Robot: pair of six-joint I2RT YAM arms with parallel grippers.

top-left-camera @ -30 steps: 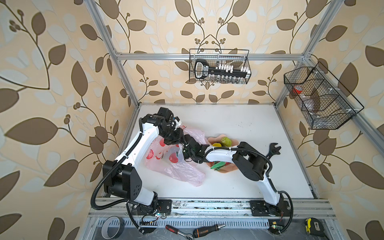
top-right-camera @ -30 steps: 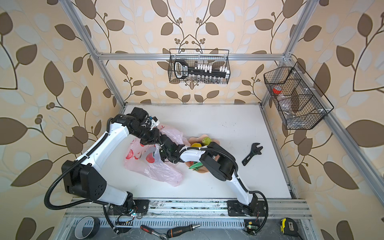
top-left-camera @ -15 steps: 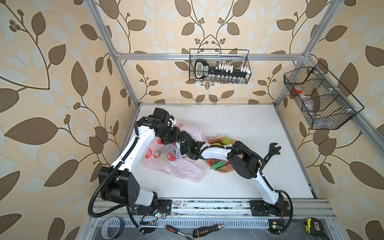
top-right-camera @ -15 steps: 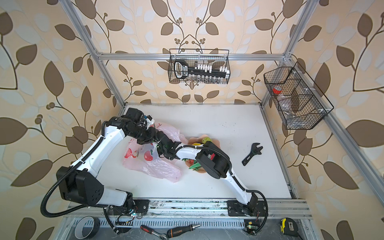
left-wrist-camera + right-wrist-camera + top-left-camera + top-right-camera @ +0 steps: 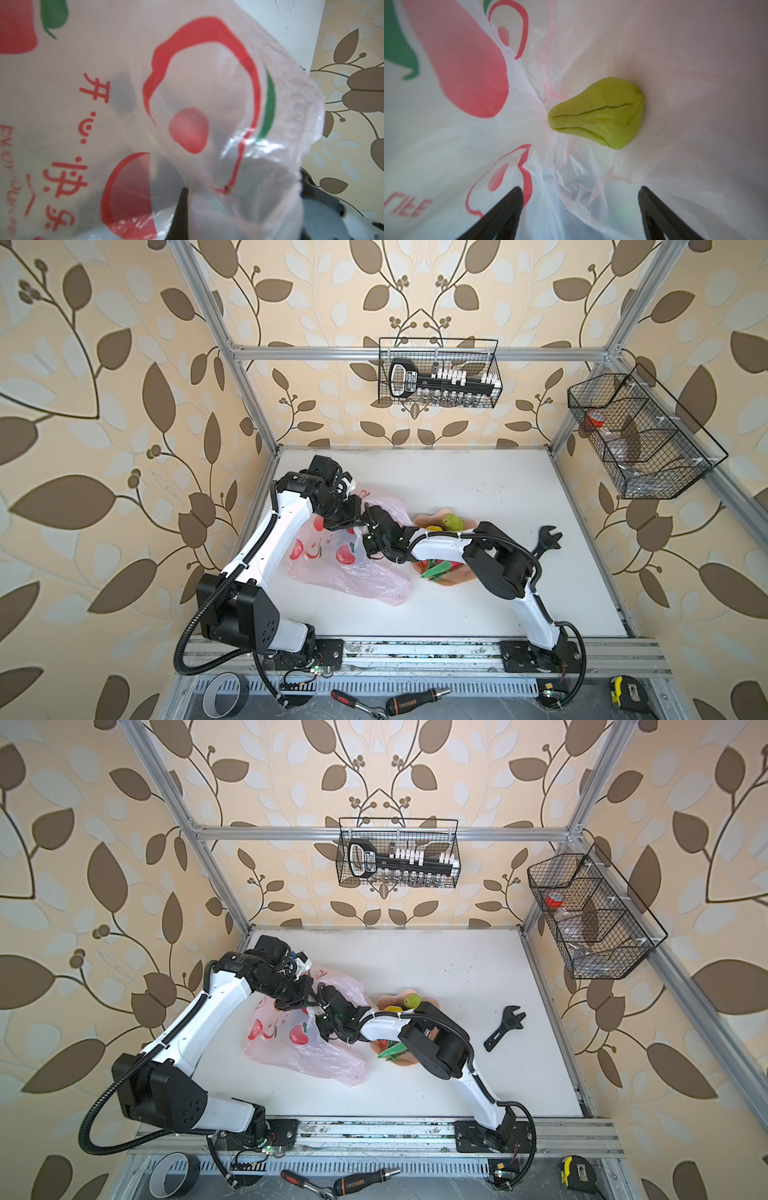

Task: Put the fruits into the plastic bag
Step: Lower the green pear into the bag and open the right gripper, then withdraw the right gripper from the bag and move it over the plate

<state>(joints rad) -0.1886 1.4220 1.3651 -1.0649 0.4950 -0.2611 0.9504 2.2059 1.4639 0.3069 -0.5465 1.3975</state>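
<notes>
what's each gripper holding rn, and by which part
Left gripper: shut on the bag, seemingly at its mouth edge. Right gripper: open inside the bag, holding nothing; the green fruit lies loose ahead of it.

The thin translucent pink plastic bag (image 5: 675, 62) is showing red apple prints and green leaves beside the right gripper (image 5: 579, 188). Ahead of its black fingers (image 5: 508, 207), a creased yellow-green toy pear (image 5: 598, 113) is lying.
</notes>
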